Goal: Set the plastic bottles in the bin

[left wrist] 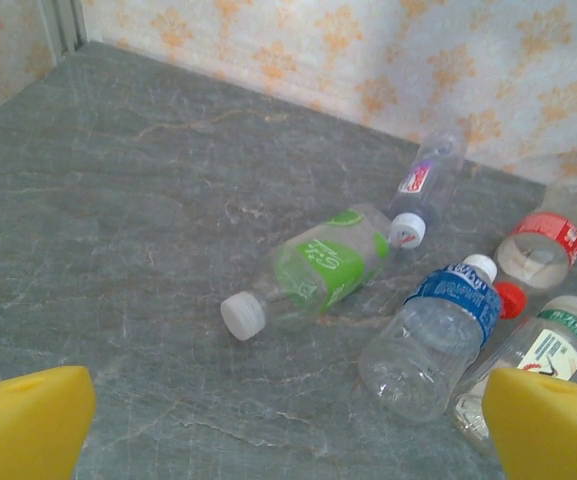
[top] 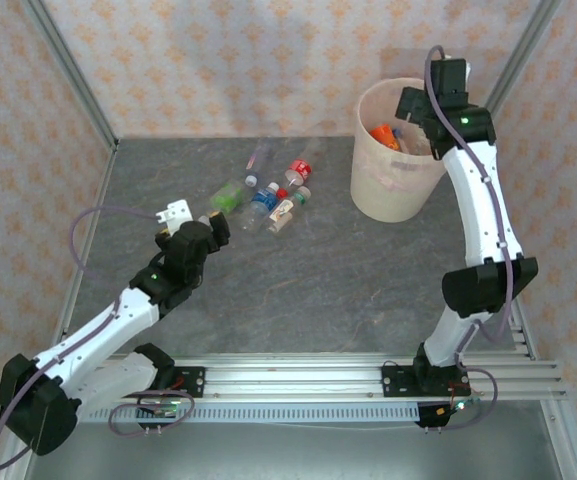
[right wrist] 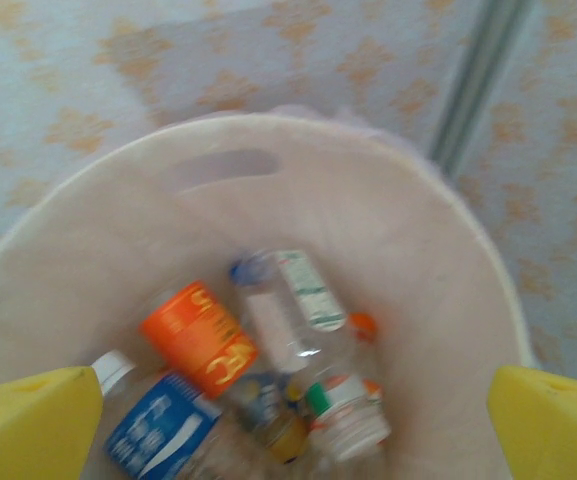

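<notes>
Bin: your pale pinkish-beige tub point(top: 373, 185) stands at the far right of the table. It is round, tapered toward its base and made of smooth matte plastic, with an oval handle cut-out point(right wrist: 218, 168) under the rim.
Bottles in the bin: you can count at least four, jumbled at the bottom: an orange-wrapped bottle point(right wrist: 198, 340), a blue-wrapped bottle point(right wrist: 163, 430), a clear bottle with a white-and-green label point(right wrist: 293, 300) and a green-and-orange banded bottle point(right wrist: 346, 410). The view is blurred, so you cannot tell what lies beneath them.
Bottles on the table: you have five, all thin clear plastic and lying on their sides, in a loose cluster at the far middle, left of the bin and well apart from it.
Cluster, one by one: a green-label bottle point(left wrist: 323, 268) with a white cap; a blue-label bottle point(left wrist: 438, 330), ribbed; a slim purple-and-red label bottle point(left wrist: 428, 180); a red-label bottle point(left wrist: 543, 240); a white-label bottle point(left wrist: 546, 350) with a green band.
Left gripper: your left gripper point(left wrist: 288, 425) hovers near the cluster, on its near-left side, yellow pads point(left wrist: 28, 425) spread wide with nothing between them.
Right gripper: your right gripper point(right wrist: 288, 430) hangs over the bin's mouth, its jaws wide apart and empty.
Table: the table point(top: 318, 270) is grey, veined like stone.
Walls: the walls point(top: 218, 60) are pale with an orange floral print.
</notes>
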Controlling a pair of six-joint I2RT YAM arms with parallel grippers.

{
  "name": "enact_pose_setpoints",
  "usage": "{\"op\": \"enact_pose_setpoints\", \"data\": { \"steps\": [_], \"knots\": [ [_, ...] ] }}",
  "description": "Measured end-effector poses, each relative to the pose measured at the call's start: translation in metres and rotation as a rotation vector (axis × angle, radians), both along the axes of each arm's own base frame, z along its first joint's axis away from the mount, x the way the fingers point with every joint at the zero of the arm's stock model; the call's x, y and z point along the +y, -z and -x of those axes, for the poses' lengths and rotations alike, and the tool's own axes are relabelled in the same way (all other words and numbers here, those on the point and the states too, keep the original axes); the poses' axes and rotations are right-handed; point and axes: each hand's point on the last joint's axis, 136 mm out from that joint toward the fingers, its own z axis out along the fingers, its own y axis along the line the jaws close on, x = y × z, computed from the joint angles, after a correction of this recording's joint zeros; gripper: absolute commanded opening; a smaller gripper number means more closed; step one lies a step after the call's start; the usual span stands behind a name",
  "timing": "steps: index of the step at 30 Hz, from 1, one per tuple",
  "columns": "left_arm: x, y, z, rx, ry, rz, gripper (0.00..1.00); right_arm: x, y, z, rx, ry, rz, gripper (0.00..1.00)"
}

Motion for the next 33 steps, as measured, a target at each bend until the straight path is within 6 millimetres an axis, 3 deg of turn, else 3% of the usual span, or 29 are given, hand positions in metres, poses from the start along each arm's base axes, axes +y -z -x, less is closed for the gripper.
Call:
{"op": "enact_pose_setpoints", "data": {
  "steps": [6, 10, 13, 17, 20, 24, 28, 33],
  "knots": [
    [-0.01, 0.01, -0.015, 0.083, 0.014, 0.022, 1.0, 0.084, -0.008, 0.032, -0.041, -0.272, -0.111, 0.99],
    [-0.009, 0.019, -0.018, 0.119, 0.007, 0.031, 1.0, 0.143, -0.002, 0.054, -0.048, -0.442, -0.163, 0.99],
    [-0.007, 0.023, -0.017, 0.139, -0.002, 0.037, 1.0, 0.186, 0.013, 0.067, -0.036, -0.539, -0.197, 0.99],
    [-0.001, 0.026, -0.016, 0.149, -0.026, 0.047, 1.0, 0.228, 0.062, 0.079, 0.008, -0.59, -0.244, 0.99],
    [0.001, 0.027, -0.016, 0.149, -0.039, 0.056, 1.0, 0.241, 0.108, 0.084, 0.052, -0.547, -0.291, 0.99],
    [0.003, 0.027, -0.015, 0.152, -0.046, 0.057, 1.0, 0.232, 0.164, 0.085, 0.093, -0.403, -0.355, 0.99],
    [0.004, 0.029, -0.015, 0.157, -0.046, 0.055, 1.0, 0.229, 0.197, 0.079, 0.116, -0.312, -0.407, 0.99],
    [0.003, 0.038, -0.017, 0.186, -0.049, 0.051, 1.0, 0.256, 0.233, 0.067, 0.187, -0.333, -0.479, 0.99]
  ]
}}
